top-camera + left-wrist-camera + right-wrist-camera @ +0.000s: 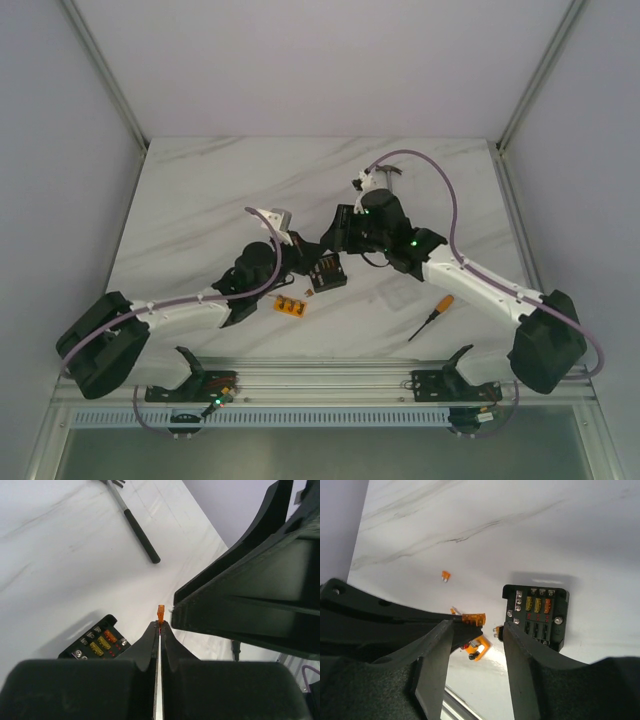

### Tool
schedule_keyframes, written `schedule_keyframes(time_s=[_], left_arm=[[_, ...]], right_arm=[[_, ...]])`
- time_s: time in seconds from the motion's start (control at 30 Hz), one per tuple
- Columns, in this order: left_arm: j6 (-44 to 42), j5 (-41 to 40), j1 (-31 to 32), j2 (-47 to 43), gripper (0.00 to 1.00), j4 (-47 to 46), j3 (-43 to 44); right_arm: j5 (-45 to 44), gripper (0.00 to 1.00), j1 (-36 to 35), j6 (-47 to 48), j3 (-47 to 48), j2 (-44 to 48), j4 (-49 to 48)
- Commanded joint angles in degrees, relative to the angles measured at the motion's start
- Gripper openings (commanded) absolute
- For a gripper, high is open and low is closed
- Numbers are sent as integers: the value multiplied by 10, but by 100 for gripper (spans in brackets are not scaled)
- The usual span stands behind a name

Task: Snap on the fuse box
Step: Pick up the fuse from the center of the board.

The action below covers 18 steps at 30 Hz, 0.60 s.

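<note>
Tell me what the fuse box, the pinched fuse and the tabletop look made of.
The fuse box: matte black moulded plastic, by its dull sheen. The fuse in the left gripper: translucent orange plastic, light showing through. The tabletop: white with grey veins, marble or a marble-look laminate; cannot tell which.

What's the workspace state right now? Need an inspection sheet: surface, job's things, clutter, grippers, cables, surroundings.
Surface: white marble-pattern table with grey veins.
Job's things: fuse box lies flat on the table, top face uncovered, with yellow and orange fuses in its upper row.
Clutter: hammer, orange-handled screwdriver, orange strip, loose orange fuse.
Grippers: left gripper shut on a pinched orange fuse, held above the table near the fuse box; right gripper open, holding nothing.
Cables: purple cables run along both arms and touch none of the parts.
Surroundings: grey enclosure walls; aluminium rail at the near edge.
</note>
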<state>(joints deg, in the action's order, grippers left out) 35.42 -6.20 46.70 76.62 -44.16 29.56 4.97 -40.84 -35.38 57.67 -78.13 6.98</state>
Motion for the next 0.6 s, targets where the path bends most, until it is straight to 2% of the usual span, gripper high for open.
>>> schedule_keyframes(time_s=[0.0,0.2,0.33,0.57], left_arm=[[-63,50,-18,-32,0,-2,-10],[-110,238,-74,-56,0,26,-2],[-128,353,-100,-65,0,51,16],[-171,451,-110,-86,0,109,47]], right_arm=[[48,52,15,90,10,40,1],[218,51,58,235,28,69,12],[276,48,66,314,56,70,50],[349,47,67,425,71,84,90]])
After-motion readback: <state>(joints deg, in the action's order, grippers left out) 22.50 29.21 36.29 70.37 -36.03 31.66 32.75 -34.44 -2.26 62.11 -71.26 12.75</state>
